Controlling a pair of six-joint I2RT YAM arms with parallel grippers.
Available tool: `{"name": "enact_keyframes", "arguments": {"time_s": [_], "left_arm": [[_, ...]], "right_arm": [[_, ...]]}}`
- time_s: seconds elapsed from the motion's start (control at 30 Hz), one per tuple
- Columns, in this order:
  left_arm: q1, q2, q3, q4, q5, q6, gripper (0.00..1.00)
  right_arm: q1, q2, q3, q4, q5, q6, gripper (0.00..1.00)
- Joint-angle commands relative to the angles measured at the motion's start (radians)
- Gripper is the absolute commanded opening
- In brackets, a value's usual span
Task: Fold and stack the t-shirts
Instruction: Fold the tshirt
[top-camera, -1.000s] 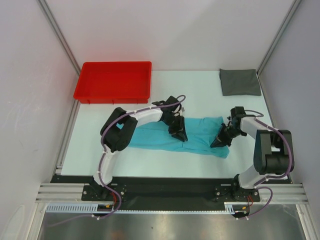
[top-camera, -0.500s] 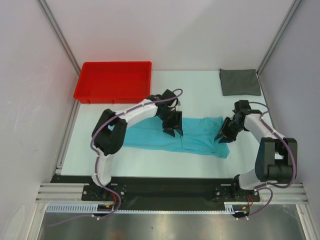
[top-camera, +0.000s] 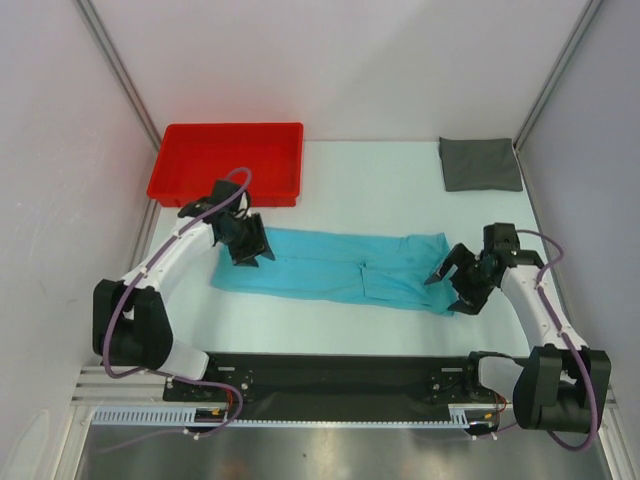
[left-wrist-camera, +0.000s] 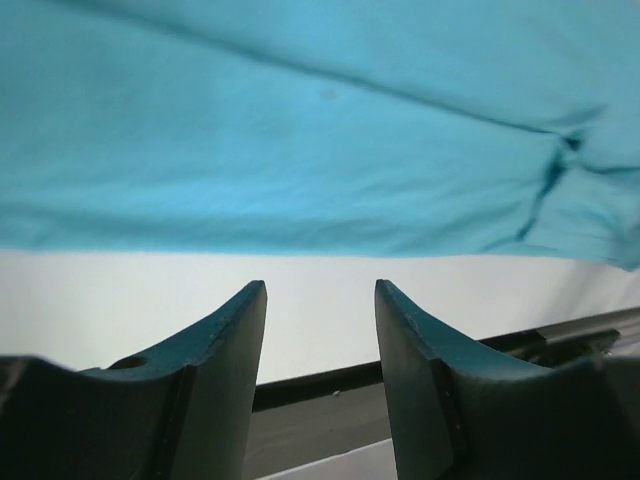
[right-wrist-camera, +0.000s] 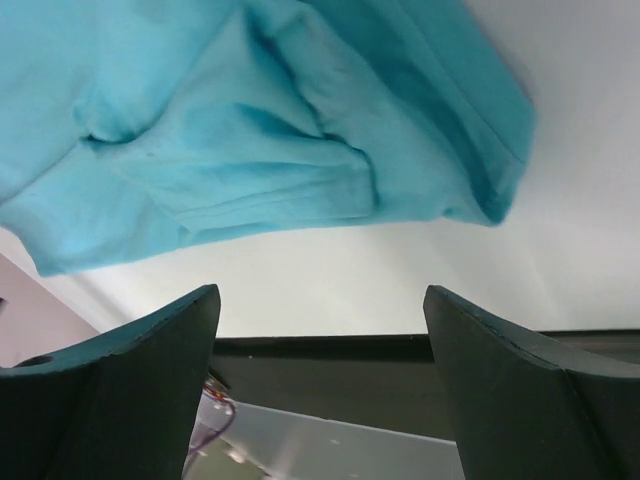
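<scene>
No text, label, brand or number can be read on anything.

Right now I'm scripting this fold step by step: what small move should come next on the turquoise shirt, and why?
Probably lower the left gripper and pinch the left end of the turquoise t-shirt, to fold it rightward. The shirt lies flat as a long strip, much longer than the folded grey t-shirt; both this and the right gripper hang open and empty at its ends.
</scene>
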Motion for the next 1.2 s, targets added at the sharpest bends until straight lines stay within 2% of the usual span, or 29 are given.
{"name": "enact_keyframes", "arguments": {"time_s": [0.0,0.03,0.17,0.27,0.43,0.47,0.53,0.63,0.73,0.77,0.87,1.0,1.17], "left_arm": [[0.063,-0.095,-0.068,-0.01,-0.042,0.01,0.53],[0.072,-0.107,-0.072,-0.007,-0.045,0.002,0.53],[0.08,-0.116,-0.069,-0.008,-0.039,0.002,0.53],[0.08,-0.124,-0.068,-0.005,-0.032,-0.004,0.53],[0.08,-0.144,-0.068,-0.004,-0.027,-0.002,0.54],[0.08,-0.144,-0.066,-0.008,-0.027,-0.001,0.54],[0.08,-0.147,-0.066,-0.013,-0.027,0.007,0.54],[0.08,-0.153,-0.068,-0.015,-0.029,0.01,0.54],[0.08,-0.153,-0.069,-0.015,-0.032,0.01,0.54],[0.08,-0.153,-0.069,-0.013,-0.029,0.012,0.54],[0.08,-0.146,-0.065,-0.01,-0.021,0.012,0.54],[0.081,-0.133,-0.059,-0.002,-0.007,0.01,0.54],[0.08,-0.104,-0.043,0.002,0.017,0.012,0.54]], "right_arm": [[-0.035,-0.051,-0.048,-0.024,0.003,0.086,0.9],[-0.055,-0.06,-0.082,-0.019,0.0,0.098,0.88],[-0.076,-0.1,-0.178,0.053,-0.005,0.198,0.69],[-0.089,-0.08,-0.235,0.125,-0.011,0.245,0.62],[-0.096,0.007,-0.258,0.257,0.066,0.244,0.62],[-0.101,0.015,-0.272,0.277,0.07,0.233,0.66],[-0.115,0.041,-0.281,0.297,0.086,0.235,0.68],[-0.126,0.056,-0.3,0.335,0.109,0.259,0.67],[-0.126,0.058,-0.298,0.386,0.159,0.278,0.58],[-0.127,0.063,-0.297,0.4,0.17,0.279,0.41],[-0.129,0.082,-0.283,0.434,0.21,0.294,0.14],[-0.141,0.154,-0.237,0.498,0.268,0.279,0.1],[-0.155,0.352,-0.024,0.533,0.337,0.21,0.09]]}}
